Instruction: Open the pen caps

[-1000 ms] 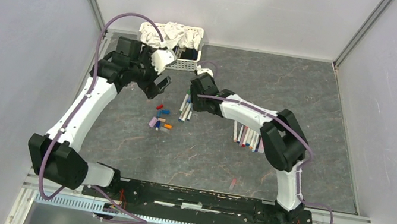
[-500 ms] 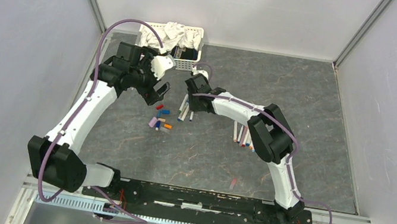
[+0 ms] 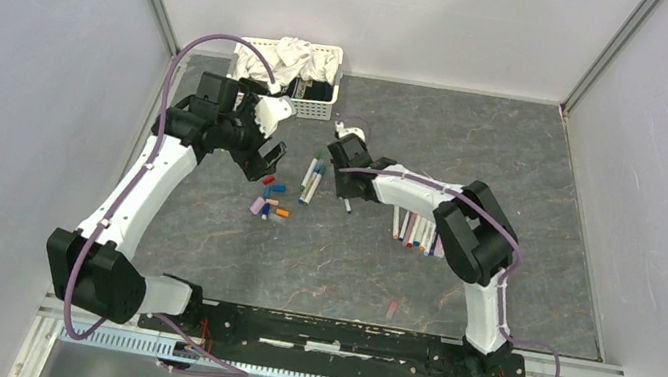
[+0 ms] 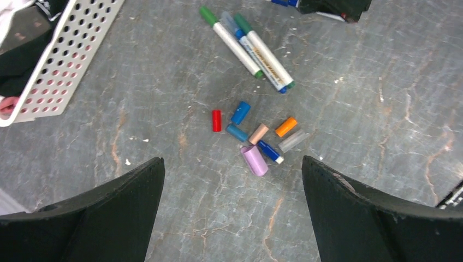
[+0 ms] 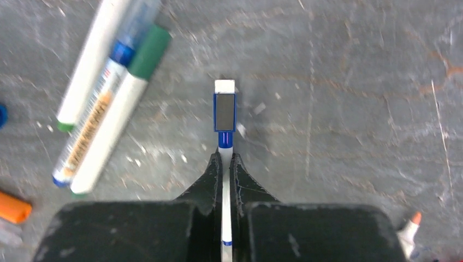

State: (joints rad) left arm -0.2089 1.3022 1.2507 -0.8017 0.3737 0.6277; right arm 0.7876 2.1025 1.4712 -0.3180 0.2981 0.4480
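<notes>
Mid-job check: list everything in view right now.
basket: one, white, far left.
cloths: white, count unclear, in basket.
caps: about eight, mixed colours, loose cluster left of centre.
centre pens: three, white, green and blue ends, just beyond caps.
right pens: several, white, partly hidden.
held pen: one, white, blue end, centre.
pink bit: one, near edge.
left hand: open, over caps.
right hand: shut on held pen.

The left claw [image 3: 265,159] hangs above the worktop [image 3: 527,158] with jaws spread wide and pointing down, while the right claw [image 5: 225,161], lower over it, is pinched tight on a thin pen [image 5: 224,112].
</notes>
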